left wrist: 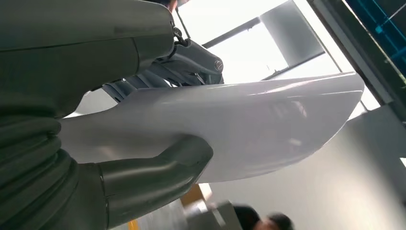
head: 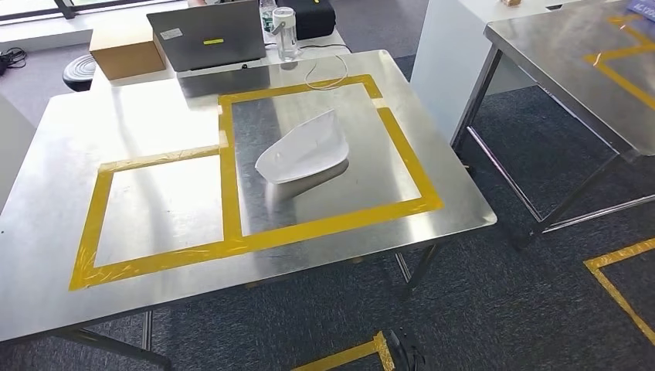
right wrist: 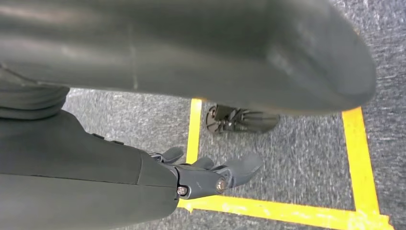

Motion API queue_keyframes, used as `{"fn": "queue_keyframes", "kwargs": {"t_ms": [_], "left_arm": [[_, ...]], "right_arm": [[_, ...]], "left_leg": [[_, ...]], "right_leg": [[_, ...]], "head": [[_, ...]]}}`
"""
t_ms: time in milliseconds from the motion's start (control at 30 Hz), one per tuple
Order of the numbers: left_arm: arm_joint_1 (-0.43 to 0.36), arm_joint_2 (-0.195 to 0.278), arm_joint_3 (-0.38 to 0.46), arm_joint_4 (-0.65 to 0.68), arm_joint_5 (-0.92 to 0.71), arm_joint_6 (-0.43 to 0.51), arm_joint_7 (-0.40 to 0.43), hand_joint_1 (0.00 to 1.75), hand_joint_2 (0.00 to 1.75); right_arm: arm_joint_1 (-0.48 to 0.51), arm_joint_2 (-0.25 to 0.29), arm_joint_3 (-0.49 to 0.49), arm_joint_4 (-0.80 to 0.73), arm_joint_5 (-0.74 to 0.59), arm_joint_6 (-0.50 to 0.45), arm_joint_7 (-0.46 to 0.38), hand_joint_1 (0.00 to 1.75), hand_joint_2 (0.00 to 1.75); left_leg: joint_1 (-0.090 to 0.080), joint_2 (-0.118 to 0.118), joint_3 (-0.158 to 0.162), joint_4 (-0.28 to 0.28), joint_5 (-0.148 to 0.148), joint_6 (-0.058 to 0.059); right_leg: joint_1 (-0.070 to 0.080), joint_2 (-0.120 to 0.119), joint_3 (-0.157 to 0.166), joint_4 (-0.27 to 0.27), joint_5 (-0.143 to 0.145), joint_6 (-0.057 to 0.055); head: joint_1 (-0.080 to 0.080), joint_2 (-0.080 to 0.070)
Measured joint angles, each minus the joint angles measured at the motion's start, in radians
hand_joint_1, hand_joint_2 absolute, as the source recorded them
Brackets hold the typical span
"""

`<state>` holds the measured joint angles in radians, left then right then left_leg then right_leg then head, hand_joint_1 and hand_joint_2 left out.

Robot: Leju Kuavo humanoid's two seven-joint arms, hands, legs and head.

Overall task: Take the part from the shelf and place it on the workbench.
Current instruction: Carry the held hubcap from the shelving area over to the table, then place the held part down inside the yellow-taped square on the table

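Gripping a white part (left wrist: 249, 129) between thumb and fingers (left wrist: 158, 167), the left hand (left wrist: 95, 158) has yet to reach the table (head: 69, 154), where another part (head: 303, 151) lies inside the yellow tape (head: 232, 178); the right hand (right wrist: 210, 175) hangs empty, fingers loosely apart.

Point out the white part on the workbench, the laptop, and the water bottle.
Part (head: 303, 151): head view, middle of its white top surface.
Laptop (head: 207, 35): head view, middle of its grey lid.
Bottle (head: 285, 37): head view, its clear body below the cap.
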<state>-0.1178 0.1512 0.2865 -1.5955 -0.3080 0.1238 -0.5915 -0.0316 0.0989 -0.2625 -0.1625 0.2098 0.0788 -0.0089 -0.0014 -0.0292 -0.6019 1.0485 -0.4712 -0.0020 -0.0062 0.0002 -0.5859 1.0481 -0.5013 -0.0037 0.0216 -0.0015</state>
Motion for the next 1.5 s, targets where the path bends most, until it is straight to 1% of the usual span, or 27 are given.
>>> {"fn": "queue_keyframes", "kwargs": {"t_ms": [67, 133, 167, 233, 267, 333, 433, 533, 633, 800, 900, 1033, 1100, 1233, 1433, 1467, 1500], "left_arm": [[-0.192, 0.077, -0.04, 0.239, -0.135, 0.113, -0.007, 1.75, 1.75], [-0.39, 0.134, -0.095, 0.486, -0.239, 0.199, -0.001, 1.75, 1.75], [-0.48, 0.152, -0.127, 0.597, -0.287, 0.236, 0.015, 1.75, 1.75], [-0.636, 0.168, -0.198, 0.791, -0.383, 0.291, 0.071, 1.75, 1.75], [-0.696, 0.17, -0.232, 0.868, -0.421, 0.305, 0.105, 1.75, 1.75], [-0.779, 0.168, -0.293, 0.986, -0.487, 0.324, 0.175, 1.75, 1.75], [-0.845, 0.152, -0.369, 1.106, -0.547, 0.344, 0.242, 1.75, 1.75], [-0.86, 0.121, -0.417, 1.177, -0.562, 0.346, 0.242, 1.75, 1.75], [-0.843, 0.071, -0.454, 1.225, -0.59, 0.344, 0.2, 1.75, 1.75], [-0.753, -0.016, -0.527, 1.27, -0.638, 0.346, 0.132, 1.75, 1.75], [-0.704, -0.048, -0.56, 1.281, -0.658, 0.34, 0.094, 1.75, 1.75], [-0.661, -0.066, -0.59, 1.293, -0.67, 0.337, 0.063, 0.0, 1.75], [-0.641, -0.066, -0.6, 1.298, -0.67, 0.338, 0.057, 0.0, 1.75], [-0.618, -0.052, -0.604, 1.307, -0.661, 0.354, 0.075, 0.0, 0.0], [-0.614, -0.029, -0.604, 1.313, -0.637, 0.41, 0.158, 0.0, 0.0], [-0.615, -0.026, -0.603, 1.313, -0.626, 0.422, 0.16, 0.0, 0.0], [-0.617, -0.021, -0.602, 1.311, -0.614, 0.437, 0.157, 0.0, 0.0]], "right_arm": [[-0.005, 0.001, 0.0, 0.0, 0.003, 0.0, -0.002, 0.0, 0.0], [-0.01, 0.001, 0.0, 0.0, 0.002, -0.002, -0.004, 0.0, 0.0], [-0.012, 0.001, -0.001, 0.0, -0.001, -0.003, -0.004, 0.0, 0.0], [-0.012, 0.001, -0.004, 0.0, -0.009, -0.005, -0.004, 0.0, 0.0], [-0.012, 0.001, -0.007, 0.0, -0.013, -0.008, -0.004, 0.0, 0.0], [-0.01, 0.001, -0.012, 0.0, -0.021, -0.016, -0.003, 0.0, 0.0], [-0.007, 0.0, -0.023, 0.0, -0.026, -0.024, 0.004, 0.0, 0.0], [-0.004, -0.001, -0.032, 0.0, -0.031, -0.031, 0.015, 0.0, 0.0], [-0.003, -0.001, -0.039, 0.0, -0.035, -0.036, 0.02, 0.0, 0.0], [-0.003, -0.002, -0.048, 0.0, -0.031, -0.03, 0.03, 0.0, 0.0], [-0.002, -0.003, -0.049, 0.0, -0.024, -0.022, 0.03, 0.0, 0.0], [-0.002, -0.006, -0.049, 0.0, -0.016, -0.015, 0.028, 0.0, 0.0], [-0.001, -0.007, -0.049, 0.0, -0.011, -0.014, 0.023, 0.0, 0.0], [0.0, -0.01, -0.049, 0.0, -0.01, -0.01, 0.012, 0.0, 0.0], [0.004, -0.011, -0.049, 0.0, -0.012, -0.014, 0.004, 0.0, 0.0], [0.004, -0.011, -0.049, 0.0, -0.013, -0.016, 0.004, 0.0, 0.0], [0.004, -0.01, -0.049, 0.0, -0.012, -0.017, 0.003, 0.0, 0.0]], "left_leg": [[0.0, 0.0, 0.001, -0.005, 0.004, 0.001], [0.001, 0.004, 0.004, -0.012, 0.009, -0.004], [0.001, 0.006, 0.006, -0.015, 0.01, -0.005], [0.002, 0.011, 0.009, -0.018, 0.011, -0.008], [0.001, 0.013, 0.01, -0.019, 0.011, -0.01], [0.001, 0.017, 0.012, -0.021, 0.01, -0.014], [0.001, 0.021, 0.013, -0.021, 0.009, -0.017], [0.001, 0.021, 0.012, -0.021, 0.008, -0.017], [0.0, 0.019, 0.013, -0.021, 0.008, -0.017], [-0.002, 0.019, 0.013, -0.022, 0.007, -0.016], [-0.002, 0.02, 0.013, -0.022, 0.007, -0.015], [-0.002, 0.02, 0.013, -0.022, 0.006, -0.015], [-0.002, 0.02, 0.014, -0.022, 0.006, -0.015], [-0.001, 0.02, 0.014, -0.022, 0.006, -0.015], [-0.001, 0.019, 0.014, -0.022, 0.007, -0.015], [-0.002, 0.019, 0.013, -0.021, 0.006, -0.014], [-0.003, 0.019, 0.013, -0.02, 0.006, -0.009]], "right_leg": [[0.002, 0.0, -0.001, -0.002, 0.002, -0.007], [0.004, 0.003, -0.001, -0.002, 0.005, -0.013], [0.004, 0.005, 0.0, -0.002, 0.006, -0.015], [0.004, 0.01, 0.001, -0.003, 0.007, -0.017], [0.004, 0.012, 0.002, -0.003, 0.007, -0.018], [0.004, 0.017, 0.002, -0.003, 0.008, -0.018], [0.004, 0.021, 0.002, -0.004, 0.008, -0.019], [0.003, 0.02, 0.003, -0.005, 0.007, -0.019], [0.002, 0.018, 0.006, -0.008, 0.007, -0.018], [0.0, 0.018, 0.01, -0.012, 0.009, -0.016], [0.0, 0.019, 0.01, -0.014, 0.01, -0.014], [0.0, 0.019, 0.011, -0.016, 0.01, -0.014], [0.001, 0.019, 0.012, -0.016, 0.01, -0.014], [0.001, 0.019, 0.012, -0.016, 0.01, -0.014], [0.001, 0.017, 0.012, -0.016, 0.01, -0.014], [0.0, 0.018, 0.012, -0.018, 0.01, -0.013], [-0.002, 0.018, 0.013, -0.02, 0.013, -0.009]], "head": [[0.0, 0.0], [-0.001, 0.0], [-0.001, 0.0], [-0.001, 0.0], [0.0, 0.0], [0.0, 0.0], [0.0, 0.0], [0.0, 0.0], [0.0, 0.0], [0.0, 0.0], [0.0, 0.0], [0.0, 0.0], [0.0, 0.0], [0.0, 0.0], [0.0, 0.0], [0.0, 0.0], [0.0, 0.0]]}}
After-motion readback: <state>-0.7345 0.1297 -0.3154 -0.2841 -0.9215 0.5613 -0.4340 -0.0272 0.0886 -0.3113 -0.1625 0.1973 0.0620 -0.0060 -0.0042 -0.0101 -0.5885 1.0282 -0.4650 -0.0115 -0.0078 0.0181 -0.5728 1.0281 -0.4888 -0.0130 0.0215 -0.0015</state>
